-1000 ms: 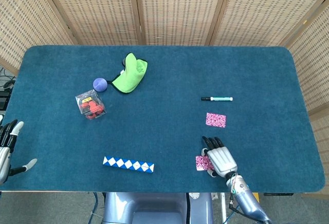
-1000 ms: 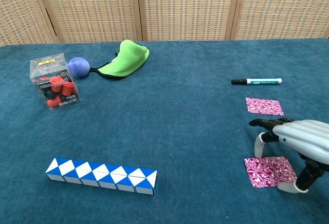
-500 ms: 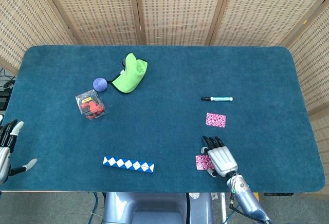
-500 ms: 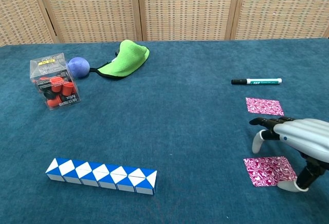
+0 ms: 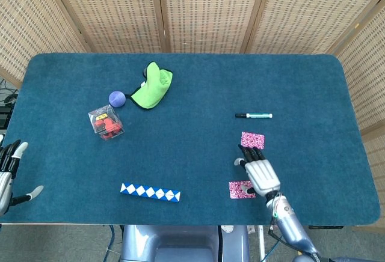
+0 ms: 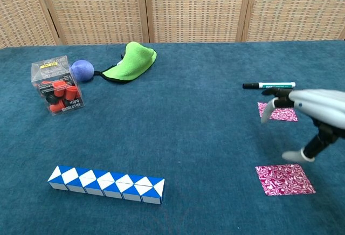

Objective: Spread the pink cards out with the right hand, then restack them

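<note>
Over the near-right table: right hand [image 5: 260, 172] hovers between the two pink cards, fingers apart and bent down, holding nothing; its fingertips [image 6: 268, 108] reach over the far card's near-left edge.
Far card [image 5: 252, 140]: flat on the table just near of the pen [image 5: 253, 116], partly hidden by the hand in the chest view.
Near card [image 6: 284, 179]: flat and uncovered, near the table's front edge, apart from the far card.
Step, as I judge it: cards are spread; restacking comes next.
How to do it well: lower the fingertips flat onto the far card, press lightly, drag it straight toward the near card, and square the edges; the blue cloth may catch, so go slowly.
Change: half a second ago the hand arched over the near card; it has lifted and moved far, toward the other card. Neither card has shifted.
Left hand [image 5: 8, 169]: at the near-left table edge, fingers apart, idle.
</note>
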